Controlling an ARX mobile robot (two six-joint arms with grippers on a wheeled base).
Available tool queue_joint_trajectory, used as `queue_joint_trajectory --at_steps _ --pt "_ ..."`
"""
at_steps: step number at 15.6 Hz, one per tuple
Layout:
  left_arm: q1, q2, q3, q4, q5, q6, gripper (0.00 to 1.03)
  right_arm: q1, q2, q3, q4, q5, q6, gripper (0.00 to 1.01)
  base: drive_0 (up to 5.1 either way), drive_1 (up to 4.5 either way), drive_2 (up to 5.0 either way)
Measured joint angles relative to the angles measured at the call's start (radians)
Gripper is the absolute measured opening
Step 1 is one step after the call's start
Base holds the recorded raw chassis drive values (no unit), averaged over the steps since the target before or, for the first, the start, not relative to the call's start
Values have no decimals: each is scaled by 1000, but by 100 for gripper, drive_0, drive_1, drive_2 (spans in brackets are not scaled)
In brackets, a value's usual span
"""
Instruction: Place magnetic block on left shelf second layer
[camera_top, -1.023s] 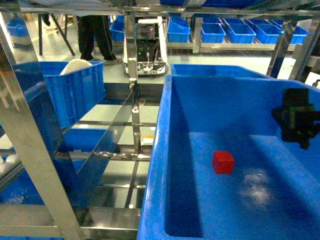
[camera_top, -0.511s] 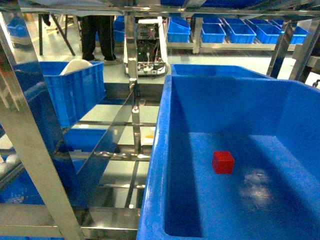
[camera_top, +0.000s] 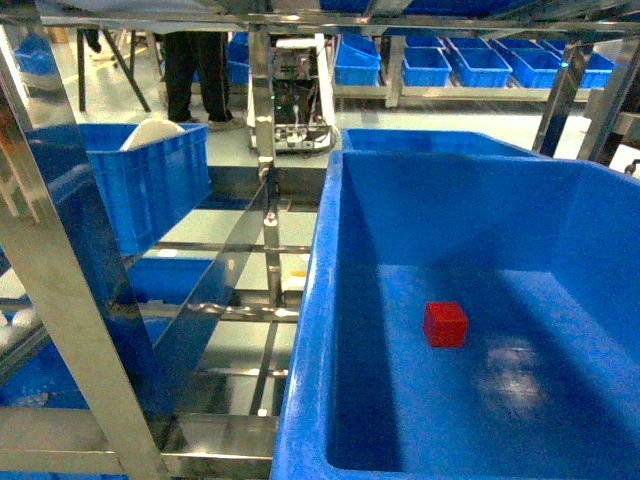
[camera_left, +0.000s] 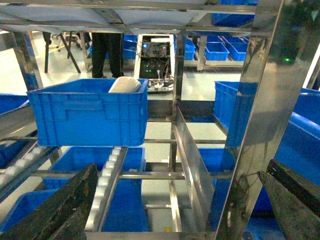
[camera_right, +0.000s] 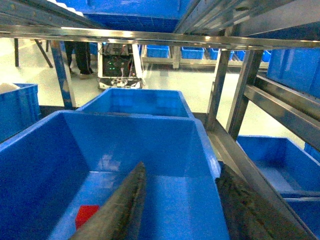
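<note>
The magnetic block (camera_top: 445, 324) is a small red cube lying on the floor of a large deep blue tub (camera_top: 330, 250) on a level of the steel rack. In the right wrist view the block (camera_right: 86, 216) shows at the lower left, beside the left finger. My right gripper (camera_right: 181, 167) is open and empty, held above the tub's near end. My left gripper (camera_left: 181, 165) is also open and empty, facing the rack's steel upright (camera_left: 260, 120) and rails. Neither gripper appears in the head view.
A smaller blue crate (camera_top: 140, 180) holding a white object sits on the rack at left. A roller rail (camera_left: 107, 185) runs below it. A second blue tub (camera_right: 135, 102) stands behind the large one. A person's legs (camera_top: 195, 70) and a cart (camera_top: 295, 100) are at the back.
Earlier my right gripper showed at the head view's right edge over the tub; it has since drawn back out of that view. The red block has not moved.
</note>
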Motion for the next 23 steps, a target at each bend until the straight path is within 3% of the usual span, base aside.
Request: queue_joint_trajectory --at_steps 4,15,16,23 --pt "0 0 0 0 0 0 98 0 -105 -96 -11 0 8 3 0 0 0" --pt "0 0 0 0 0 0 98 0 -431 -233 -195 0 12 2 0 0 0" --pt "0 0 0 0 0 0 98 0 -433 -260 -150 0 13 2 0 0 0" --pt "0 0 0 0 0 0 98 0 -631 -261 -350 0 14 2 0 0 0"
